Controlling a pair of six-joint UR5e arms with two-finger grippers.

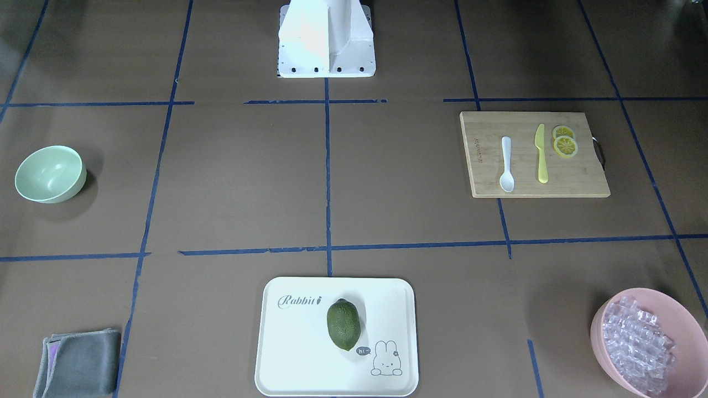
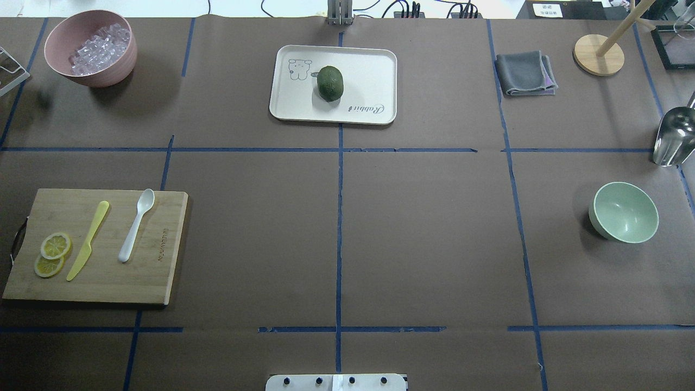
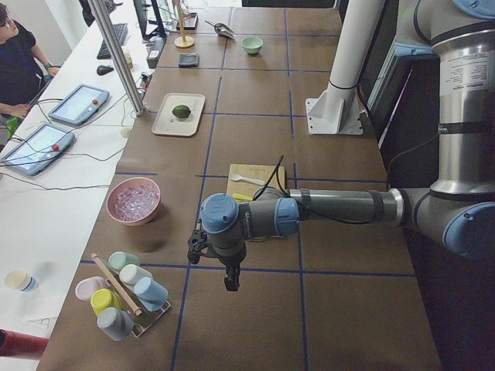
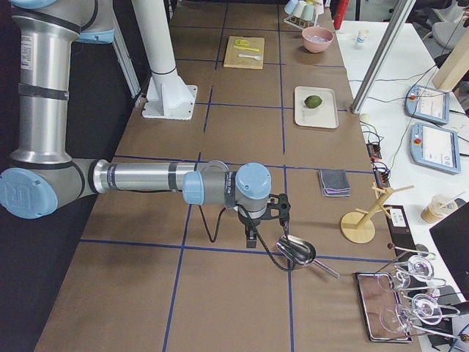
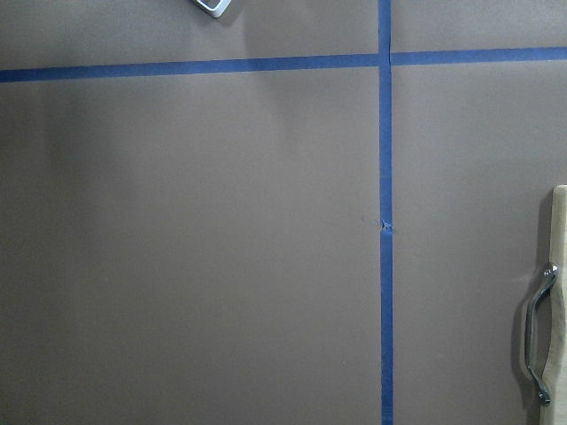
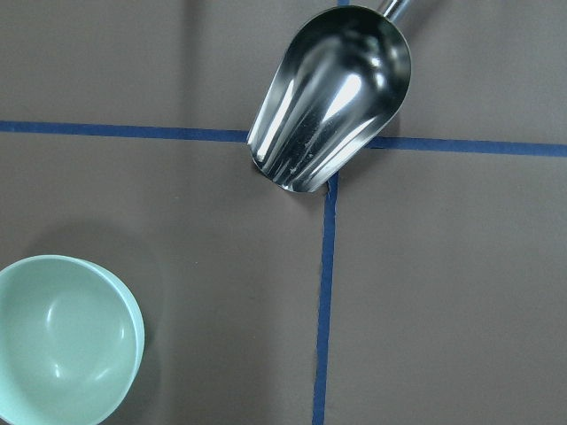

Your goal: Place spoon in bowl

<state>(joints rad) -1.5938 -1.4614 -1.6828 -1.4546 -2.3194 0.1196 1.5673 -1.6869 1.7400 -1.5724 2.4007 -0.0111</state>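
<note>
The white spoon (image 2: pixel 136 225) lies on a wooden cutting board (image 2: pixel 98 282) at the table's left side, scoop pointing away from the robot; it also shows in the front view (image 1: pixel 506 164). The mint-green bowl (image 2: pixel 624 212) stands empty at the right side, and its rim shows in the right wrist view (image 6: pixel 62 336). My left gripper (image 3: pixel 230 282) hangs beyond the board's outer end, and my right gripper (image 4: pixel 251 238) hangs near the bowl's end of the table. Each shows in a side view only, so I cannot tell whether it is open or shut.
A yellow knife (image 2: pixel 87 240) and lemon slices (image 2: pixel 51 253) share the board. A pink bowl of clear cubes (image 2: pixel 90 48), a white tray with a green fruit (image 2: pixel 332 84), a grey cloth (image 2: pixel 525 73) and a metal scoop (image 2: pixel 673 136) stand along the far and right sides.
</note>
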